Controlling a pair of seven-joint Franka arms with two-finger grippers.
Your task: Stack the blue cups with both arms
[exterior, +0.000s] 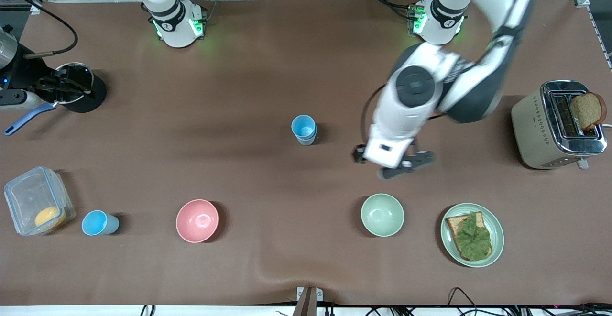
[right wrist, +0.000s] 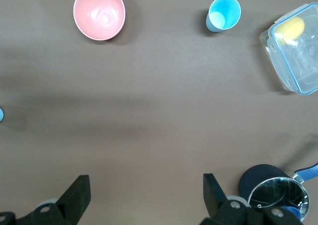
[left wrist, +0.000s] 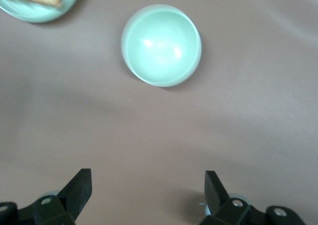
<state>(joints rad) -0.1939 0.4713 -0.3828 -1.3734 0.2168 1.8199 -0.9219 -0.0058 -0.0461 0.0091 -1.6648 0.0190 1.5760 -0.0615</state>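
Front view: 2 nested blue cups (exterior: 304,129) stand mid-table, while a single blue cup (exterior: 99,223) sits nearer the camera, between a clear lidded container (exterior: 36,201) and the pink bowl (exterior: 197,220). The left gripper (exterior: 394,160) hangs above bare table near the pale green bowl (exterior: 382,214)

Left wrist view: the left gripper (left wrist: 147,197) has its fingers spread wide, empty, with the green bowl (left wrist: 161,45) ahead

Right wrist view: the right gripper (right wrist: 146,197), waiting, is spread and empty; the single cup (right wrist: 223,14) stands beside the container (right wrist: 296,48)
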